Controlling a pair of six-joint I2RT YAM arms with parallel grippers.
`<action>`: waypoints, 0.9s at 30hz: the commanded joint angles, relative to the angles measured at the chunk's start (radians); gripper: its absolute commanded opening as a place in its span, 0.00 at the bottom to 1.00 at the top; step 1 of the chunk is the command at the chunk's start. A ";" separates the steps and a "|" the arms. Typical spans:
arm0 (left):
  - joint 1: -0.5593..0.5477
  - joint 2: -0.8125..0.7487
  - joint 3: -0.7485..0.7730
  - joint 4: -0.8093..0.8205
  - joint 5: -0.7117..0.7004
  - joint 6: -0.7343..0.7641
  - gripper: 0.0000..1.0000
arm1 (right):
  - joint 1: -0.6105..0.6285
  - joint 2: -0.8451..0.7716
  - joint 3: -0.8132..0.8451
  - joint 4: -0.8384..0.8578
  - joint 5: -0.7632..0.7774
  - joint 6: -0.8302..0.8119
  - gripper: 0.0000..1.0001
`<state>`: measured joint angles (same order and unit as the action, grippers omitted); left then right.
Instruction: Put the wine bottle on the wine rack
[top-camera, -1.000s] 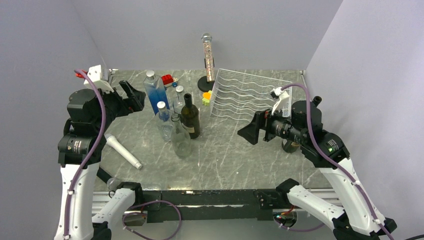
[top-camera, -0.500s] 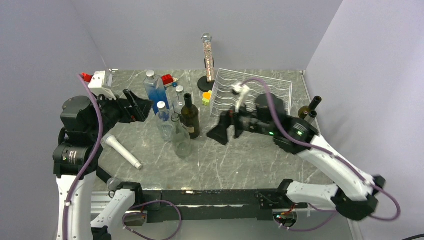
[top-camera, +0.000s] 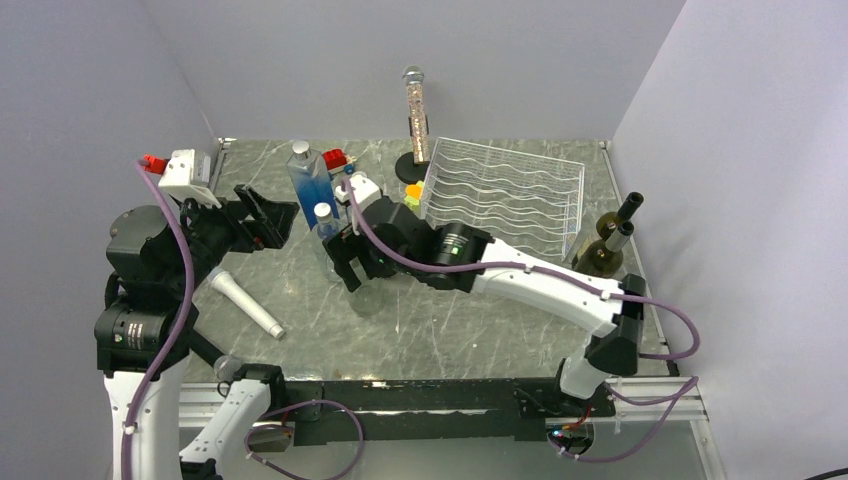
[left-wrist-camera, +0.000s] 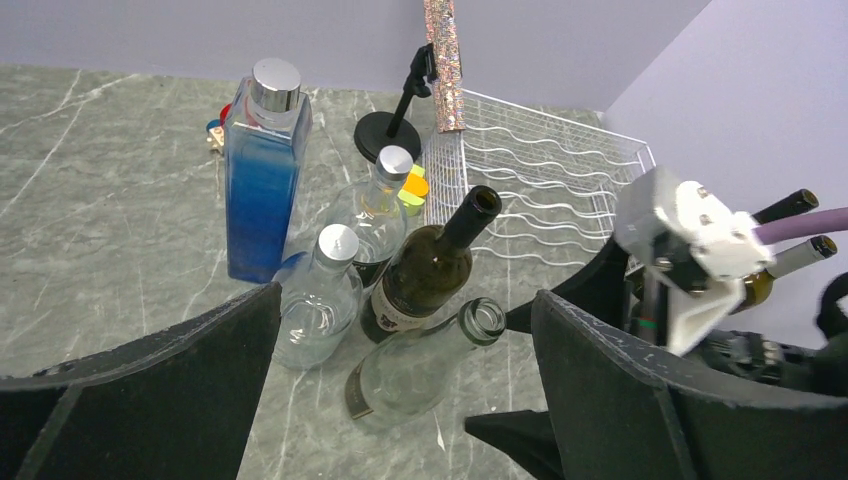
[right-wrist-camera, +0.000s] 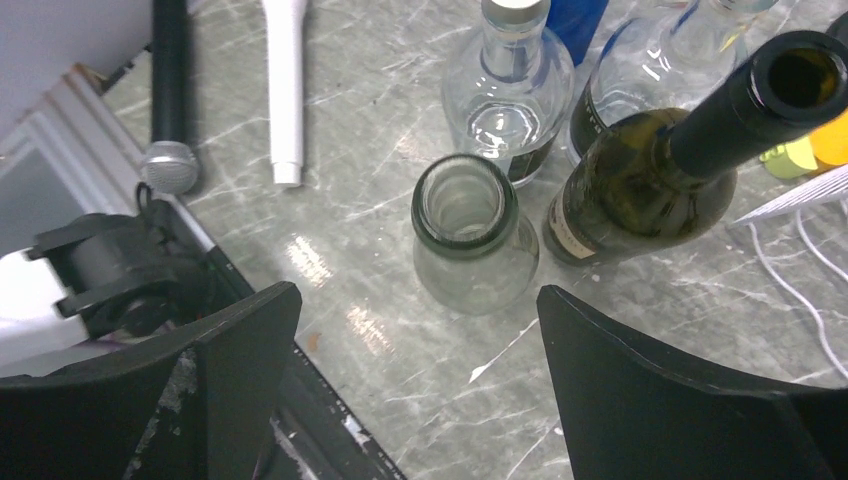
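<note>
Dark-green wine bottle (right-wrist-camera: 640, 190) stands ungrasped on the counter (top-camera: 470, 320); right hand (right-wrist-camera: 417, 300) hovers wide open, empty; wine rack (top-camera: 500, 195) unfilled.

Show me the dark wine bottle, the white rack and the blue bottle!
dark wine bottle (left-wrist-camera: 422, 272): left wrist view, on its dark body.
wine rack (top-camera: 505, 188): top external view, on its wavy middle wires.
blue bottle (left-wrist-camera: 258, 200): left wrist view, on its blue glass side.
</note>
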<state>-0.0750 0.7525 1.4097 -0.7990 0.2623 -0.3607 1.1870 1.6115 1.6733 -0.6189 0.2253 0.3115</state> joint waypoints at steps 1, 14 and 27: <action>0.004 -0.007 0.030 -0.003 -0.017 -0.017 0.99 | 0.008 0.072 0.090 0.039 0.124 -0.030 0.89; 0.004 -0.007 0.011 -0.009 -0.023 -0.041 0.99 | 0.006 0.186 0.129 0.033 0.213 0.004 0.67; 0.004 0.017 -0.024 0.034 0.035 -0.071 0.99 | -0.010 0.173 0.114 0.019 0.215 0.049 0.12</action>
<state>-0.0750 0.7544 1.3933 -0.8116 0.2577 -0.4084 1.1862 1.8141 1.7882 -0.6132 0.4213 0.3252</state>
